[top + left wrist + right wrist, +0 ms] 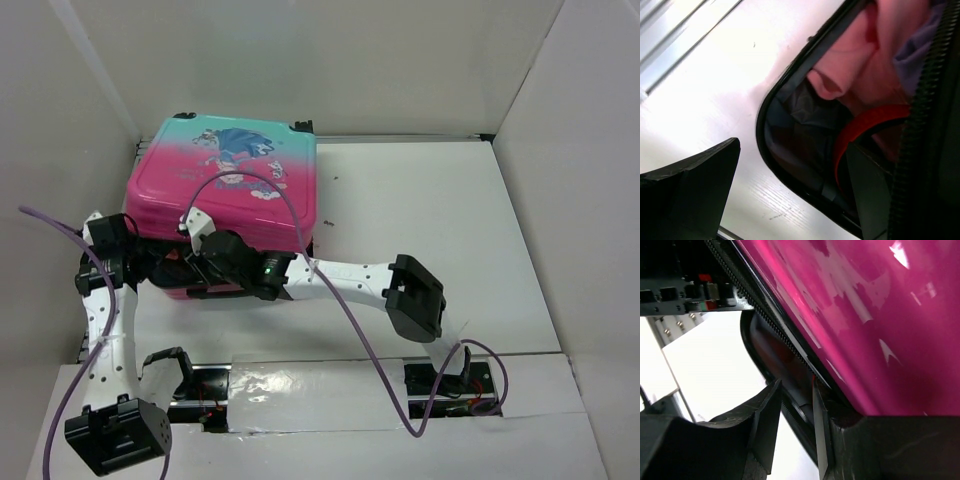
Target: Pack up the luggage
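The luggage [230, 190] lies flat at the back left, pink-to-teal lid on top and slightly ajar at its near edge. Both grippers are at that near edge. My left gripper [160, 265] is open: in the left wrist view [795, 150] one finger is outside above the table and the other is inside the gap. Through the gap I see pink cloth [855, 65], purple cloth [917, 55] and a red band [865, 120]. My right gripper [797, 390] is closing on the lower shell's black zip rim [790, 405], under the magenta lid [880, 315].
White walls [80, 110] enclose the white table [430, 220] at left, back and right. A purple cable [330, 280] loops over the right arm and the lid. A taped strip [300, 395] runs along the near edge between the arm bases.
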You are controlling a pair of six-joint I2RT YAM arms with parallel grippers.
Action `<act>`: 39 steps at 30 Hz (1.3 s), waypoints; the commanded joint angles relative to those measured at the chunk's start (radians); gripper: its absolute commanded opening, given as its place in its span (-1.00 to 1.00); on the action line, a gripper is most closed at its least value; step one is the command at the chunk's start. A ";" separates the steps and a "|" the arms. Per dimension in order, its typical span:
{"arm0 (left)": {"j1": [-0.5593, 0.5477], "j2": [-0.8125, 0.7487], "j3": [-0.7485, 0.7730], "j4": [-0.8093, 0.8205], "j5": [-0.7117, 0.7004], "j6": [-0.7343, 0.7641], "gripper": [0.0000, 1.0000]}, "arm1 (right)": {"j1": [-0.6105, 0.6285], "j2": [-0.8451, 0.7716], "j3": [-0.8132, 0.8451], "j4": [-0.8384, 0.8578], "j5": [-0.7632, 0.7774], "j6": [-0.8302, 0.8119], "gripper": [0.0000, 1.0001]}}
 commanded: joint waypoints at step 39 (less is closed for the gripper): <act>0.023 -0.060 0.430 -0.088 0.199 0.076 0.99 | -0.215 -0.154 0.251 -0.013 0.036 -0.037 -0.09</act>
